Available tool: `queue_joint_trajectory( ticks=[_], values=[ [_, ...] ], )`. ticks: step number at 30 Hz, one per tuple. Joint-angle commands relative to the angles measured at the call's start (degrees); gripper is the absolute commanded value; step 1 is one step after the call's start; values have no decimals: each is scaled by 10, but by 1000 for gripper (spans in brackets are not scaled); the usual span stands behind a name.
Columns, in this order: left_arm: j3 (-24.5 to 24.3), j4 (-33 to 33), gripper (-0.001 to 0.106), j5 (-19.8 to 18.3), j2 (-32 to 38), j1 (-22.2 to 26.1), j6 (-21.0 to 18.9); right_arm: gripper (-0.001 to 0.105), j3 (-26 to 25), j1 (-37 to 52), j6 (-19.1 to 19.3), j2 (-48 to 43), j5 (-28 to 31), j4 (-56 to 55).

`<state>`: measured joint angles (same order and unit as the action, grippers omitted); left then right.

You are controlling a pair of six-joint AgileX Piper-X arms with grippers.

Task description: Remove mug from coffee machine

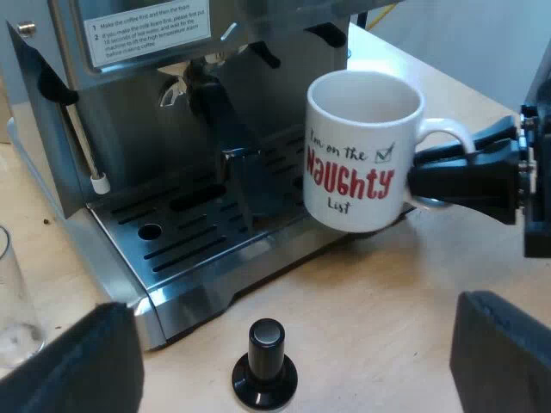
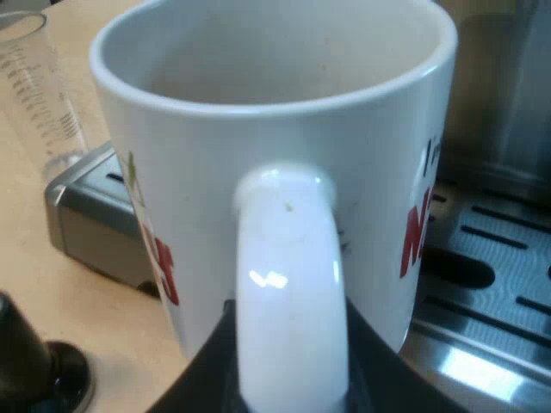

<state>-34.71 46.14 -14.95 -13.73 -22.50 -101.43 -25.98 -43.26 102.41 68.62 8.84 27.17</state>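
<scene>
Gripping the handle of the white "Naughty List" mug (image 1: pixel 362 151), the right gripper (image 1: pixel 469 176) has its jaws clamped on it, and the mug is upright at the outer edge of the espresso machine (image 1: pixel 172 129) drip tray. The left gripper (image 1: pixel 291 357) jaws stand wide over the worktop (image 1: pixel 387 327) — black-knobbed tamper (image 1: pixel 264 366) and measuring glass (image 1: pixel 13 301) nearby.

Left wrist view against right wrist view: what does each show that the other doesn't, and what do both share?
Left wrist view: the front of the espresso machine with its instruction label and steam wand, the full lettering on the mug, my open left claw above the table. Right wrist view: scale marks on the measuring glass and the back of the mug's handle. Both: mug, right claw shut on its handle, black-knobbed tamper, measuring glass, drip tray.
</scene>
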Motion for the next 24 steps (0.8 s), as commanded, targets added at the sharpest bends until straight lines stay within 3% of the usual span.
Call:
queue_joint_trajectory(
  ticks=[1, 8, 11, 13, 16, 18, 24],
  values=[
    [-3, -2, 83, -2, 0, -2, -1, 0, -4, -18, 3, -30, 21, -22],
    [-3, -2, 83, -8, 0, -2, -1, 0, -4, -59, 2, -81, 62, -88],
    [-3, -2, 83, -38, 0, -2, -1, 0, -4, -75, 1, -107, 83, -102],
    [-3, -2, 83, -49, 0, -2, -1, 0, -4, -80, -8, -121, 90, -104],
    [-3, -2, 83, -54, 0, -2, -1, 0, -4, -84, -69, -152, 90, -120],
    [-3, -2, 83, -54, 0, -2, -1, 0, -4, -84, -86, -166, 90, -137],
    [-3, -2, 83, -57, 0, -2, -1, 0, -4, -84, -88, -207, 151, -215]
  ],
)
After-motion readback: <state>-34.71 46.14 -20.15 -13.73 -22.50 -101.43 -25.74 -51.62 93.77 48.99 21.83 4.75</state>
